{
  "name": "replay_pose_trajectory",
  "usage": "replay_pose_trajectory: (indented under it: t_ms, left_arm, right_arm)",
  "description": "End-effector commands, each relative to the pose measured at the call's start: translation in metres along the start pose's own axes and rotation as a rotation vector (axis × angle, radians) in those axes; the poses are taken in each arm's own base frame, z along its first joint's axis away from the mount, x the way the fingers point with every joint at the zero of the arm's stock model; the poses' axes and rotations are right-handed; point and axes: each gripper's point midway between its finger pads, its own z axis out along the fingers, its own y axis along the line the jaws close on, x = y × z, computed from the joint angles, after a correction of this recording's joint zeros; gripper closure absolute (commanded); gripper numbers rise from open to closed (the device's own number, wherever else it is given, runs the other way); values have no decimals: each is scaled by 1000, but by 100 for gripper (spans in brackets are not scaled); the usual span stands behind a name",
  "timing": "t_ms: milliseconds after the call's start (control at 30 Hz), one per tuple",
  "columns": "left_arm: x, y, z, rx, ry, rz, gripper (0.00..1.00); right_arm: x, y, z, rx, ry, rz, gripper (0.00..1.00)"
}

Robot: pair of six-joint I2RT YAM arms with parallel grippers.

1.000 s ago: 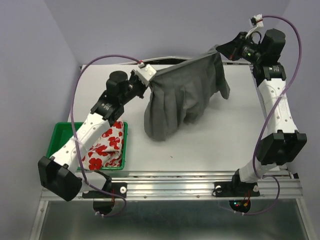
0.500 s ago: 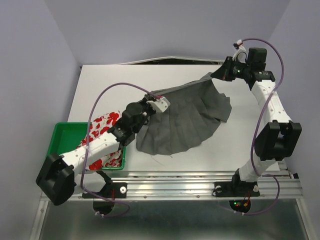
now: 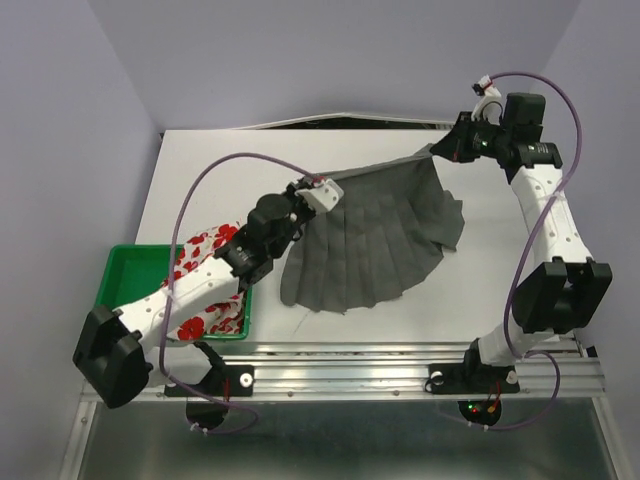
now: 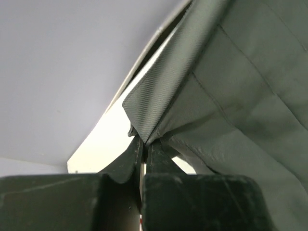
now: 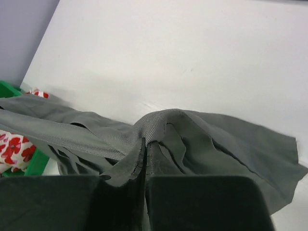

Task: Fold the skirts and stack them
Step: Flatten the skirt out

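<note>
The grey skirt (image 3: 375, 240) lies fanned out over the middle of the table (image 3: 220, 165), with its waistband pulled into a straight line between the two grippers and raised off the surface. The left gripper (image 3: 318, 192) is clamped on the waistband's left corner; the left wrist view shows its fingers pressed together with the folded edge of the band pinched between them. The right gripper (image 3: 440, 150) is likewise closed on the waistband's right end, near the far right corner of the table, and the cloth bunches up over its closed fingers in the right wrist view. From the band the pleats spread toward the near side, and the curved hem rests on the table close to the front edge without going over it. The skirt's right side folds into a loose flap that stops short of the right arm. Bare tabletop shows behind the waistband up to the back wall, to the far left, and in a strip along the right. The printed skirt (image 3: 200, 262) sits crumpled in the green tray (image 3: 125, 270) at the near left corner, spilling over the tray's far rim, with the left arm crossing above it.
</note>
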Motion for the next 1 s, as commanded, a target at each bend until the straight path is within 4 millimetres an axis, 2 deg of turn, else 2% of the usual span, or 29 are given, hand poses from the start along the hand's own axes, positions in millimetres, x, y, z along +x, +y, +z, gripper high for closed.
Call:
replay_pose_trajectory:
  t_ms: [0, 33, 67, 100, 133, 167, 200, 233, 267, 300, 333, 367, 433, 467, 500, 533, 567, 600, 633, 667, 700, 733, 767, 800, 867, 900, 933, 967]
  left_arm:
    - [-1, 81, 22, -235, 102, -192, 100]
    - [8, 81, 41, -238, 139, -200, 100]
    - [0, 113, 50, -308, 124, -248, 100]
    - [1, 124, 60, -330, 131, -263, 100]
    - [17, 124, 83, -341, 178, -263, 100]
    - [20, 134, 94, -369, 189, -271, 100]
    - [0, 164, 103, -433, 145, -293, 100]
    - [22, 174, 124, -480, 198, -284, 100]
    - [-5, 209, 129, -555, 138, -308, 100]
    - [-8, 223, 137, -587, 134, -316, 100]
    - [10, 227, 155, -600, 184, -314, 100]
    - [-23, 263, 152, -669, 104, -343, 100]
    - [-26, 281, 162, -695, 89, -339, 100]
    - [-35, 293, 159, -717, 59, -338, 100]
    - [-55, 310, 150, -753, -4, -343, 100]
    - [-61, 318, 144, -768, -21, -321, 100]
    - [-66, 323, 138, -777, -41, -308, 100]
    - [-54, 311, 144, -751, -18, -281, 100]
    - [-67, 319, 127, -780, -73, -279, 100]
    - [-64, 314, 124, -765, -72, -254, 100]
    - [-33, 286, 135, -702, -8, -221, 100]
    - [-37, 281, 127, -674, -39, -205, 100]
    - [-27, 268, 127, -640, -25, -190, 100]
    - [12, 229, 136, -556, 53, -151, 100]
    - [31, 204, 129, -529, 72, -128, 100]
    - [69, 165, 128, -455, 147, -102, 100]
    - [73, 146, 126, -414, 143, -81, 100]
    - [82, 127, 124, -372, 160, -63, 98]
  right_arm:
    - [-92, -62, -7, 234, -259, -81, 99]
    - [-98, -66, -1, 237, -274, -58, 99]
    - [-98, -81, 17, 234, -271, -40, 99]
    - [-114, -81, 19, 226, -304, -47, 99]
    - [-122, -85, 25, 222, -321, -41, 99]
    - [-128, -90, 32, 217, -334, -21, 99]
    - [-124, -107, 53, 219, -322, -1, 99]
    - [-151, -103, 51, 208, -379, -24, 99]
    - [-147, -122, 72, 213, -367, 14, 99]
    - [-171, -110, 60, 201, -422, -10, 99]
    - [-168, -125, 79, 200, -413, 7, 99]
    - [-206, -112, 64, 182, -514, -26, 99]
    - [-220, -115, 65, 181, -581, -32, 99]
    - [-228, -110, 59, 174, -623, -48, 99]
    - [-250, -99, 44, 162, -719, -102, 99]
    - [-263, -86, 28, 152, -768, -133, 99]
    - [-270, -79, 21, 137, -799, -139, 99]
    - [-271, -73, 18, 119, -799, -147, 99]
    - [-272, -65, 14, 98, -797, -158, 99]
    - [-269, -60, 14, 79, -784, -165, 99]
    - [-247, -67, 29, 58, -725, -146, 99]
    - [-233, -67, 35, 41, -693, -145, 99]
    - [-217, -70, 42, 31, -656, -142, 99]
    - [-182, -75, 55, 14, -570, -103, 99]
    - [-137, -83, 69, 3, -472, -103, 99]
    - [-118, -76, 69, -29, -429, -111, 99]
    - [-68, -89, 83, -25, -333, -60, 99]
    - [-45, -92, 87, -23, -283, -62, 99]
